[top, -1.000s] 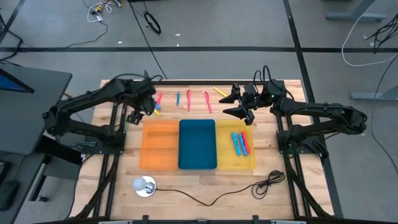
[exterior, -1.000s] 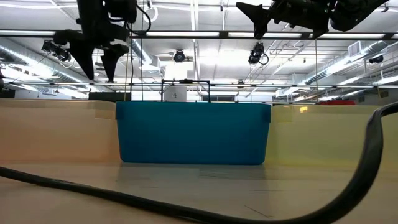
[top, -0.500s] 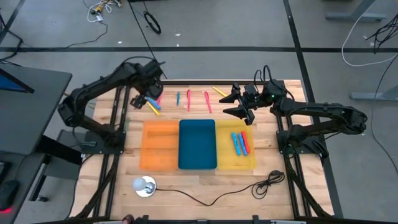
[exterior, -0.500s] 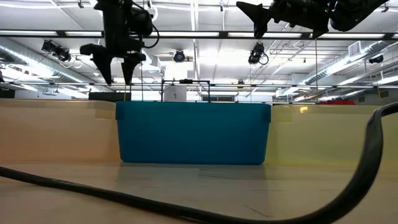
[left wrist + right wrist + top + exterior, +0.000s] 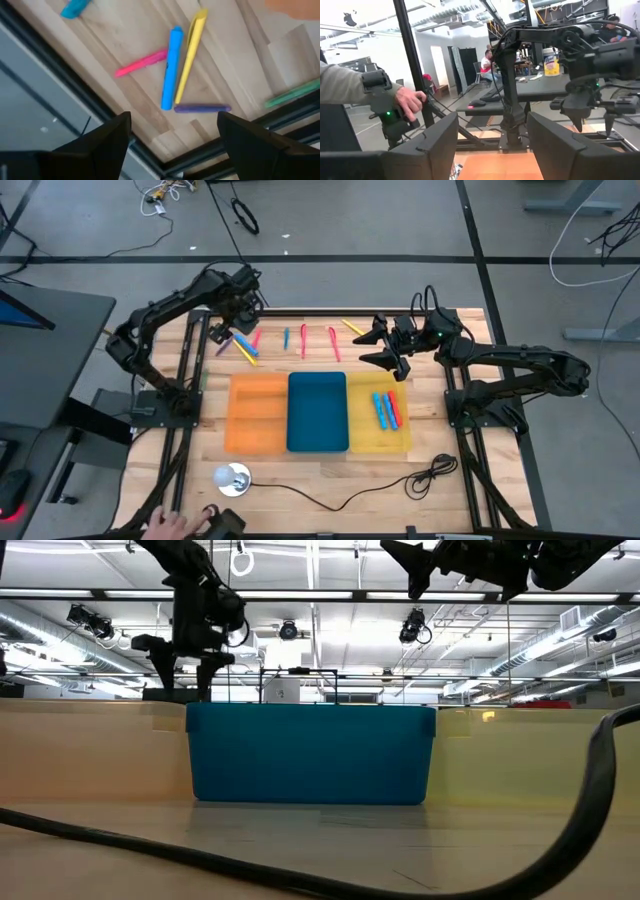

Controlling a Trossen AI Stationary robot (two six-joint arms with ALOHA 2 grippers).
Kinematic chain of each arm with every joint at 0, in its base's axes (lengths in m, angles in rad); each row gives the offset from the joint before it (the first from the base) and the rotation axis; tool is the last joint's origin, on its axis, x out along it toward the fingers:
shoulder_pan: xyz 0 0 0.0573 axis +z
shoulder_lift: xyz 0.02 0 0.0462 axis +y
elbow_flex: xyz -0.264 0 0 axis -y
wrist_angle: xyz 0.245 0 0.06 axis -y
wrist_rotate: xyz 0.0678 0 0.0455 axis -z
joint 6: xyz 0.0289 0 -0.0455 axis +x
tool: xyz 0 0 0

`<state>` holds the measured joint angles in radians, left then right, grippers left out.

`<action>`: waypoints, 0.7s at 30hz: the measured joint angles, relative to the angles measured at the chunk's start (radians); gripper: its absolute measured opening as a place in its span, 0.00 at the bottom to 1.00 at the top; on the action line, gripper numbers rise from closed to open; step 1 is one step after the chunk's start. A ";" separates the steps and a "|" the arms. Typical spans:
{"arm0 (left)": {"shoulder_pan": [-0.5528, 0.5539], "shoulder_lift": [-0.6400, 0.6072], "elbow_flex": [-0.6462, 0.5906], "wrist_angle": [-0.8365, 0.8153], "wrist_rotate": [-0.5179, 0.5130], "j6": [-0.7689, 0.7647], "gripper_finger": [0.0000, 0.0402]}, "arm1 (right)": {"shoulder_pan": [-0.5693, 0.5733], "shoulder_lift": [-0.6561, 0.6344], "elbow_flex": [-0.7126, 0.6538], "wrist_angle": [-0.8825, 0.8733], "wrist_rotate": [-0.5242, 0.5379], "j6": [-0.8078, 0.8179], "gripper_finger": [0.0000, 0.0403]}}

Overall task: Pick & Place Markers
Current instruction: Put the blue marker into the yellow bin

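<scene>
Several markers lie flat on the wood near the table's far edge: purple [image 5: 222,343], pink [image 5: 255,338], blue and yellow side by side [image 5: 246,351], then blue [image 5: 285,338], red [image 5: 303,340], red [image 5: 333,342] and yellow [image 5: 352,328]. My left gripper [image 5: 237,330] hangs open above the left cluster, touching nothing; its wrist view shows pink [image 5: 142,62], blue [image 5: 171,67], yellow [image 5: 190,47] and purple [image 5: 202,107] markers between the fingers. My right gripper [image 5: 372,346] waits open above the yellow tray's [image 5: 402,442] far edge. Blue [image 5: 380,410] and red [image 5: 392,408] markers lie in that tray.
Orange tray [image 5: 255,435], blue tray [image 5: 318,412] and the yellow tray sit side by side mid-table. A white round object [image 5: 232,478] and a black cable [image 5: 400,485] lie near the near edge. A person's hand [image 5: 160,525] shows below the table; a green marker [image 5: 292,94] lies by the rail.
My left gripper has moved toward the table's far edge and slightly right, from beside the orange tray's far left corner to above the left marker cluster, and has come lower in the low view. It stays open. A person's hand has appeared at the near edge.
</scene>
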<state>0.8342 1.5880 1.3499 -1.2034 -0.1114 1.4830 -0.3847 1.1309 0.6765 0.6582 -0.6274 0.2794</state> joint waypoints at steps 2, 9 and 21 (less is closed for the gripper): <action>0.014 0.020 0.000 0.001 0.017 0.014 0.75 | 0.000 0.000 0.000 0.000 -0.012 0.000 0.58; 0.034 0.101 0.000 0.032 0.000 0.021 0.75 | 0.000 0.000 0.000 0.000 -0.018 0.000 0.58; 0.010 0.185 -0.002 0.140 -0.054 -0.030 0.72 | -0.011 0.000 0.000 -0.001 -0.018 -0.045 0.58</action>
<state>0.8438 1.7733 1.3481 -1.0638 -0.1656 1.4528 -0.3955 1.1309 0.6765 0.6575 -0.6456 0.2348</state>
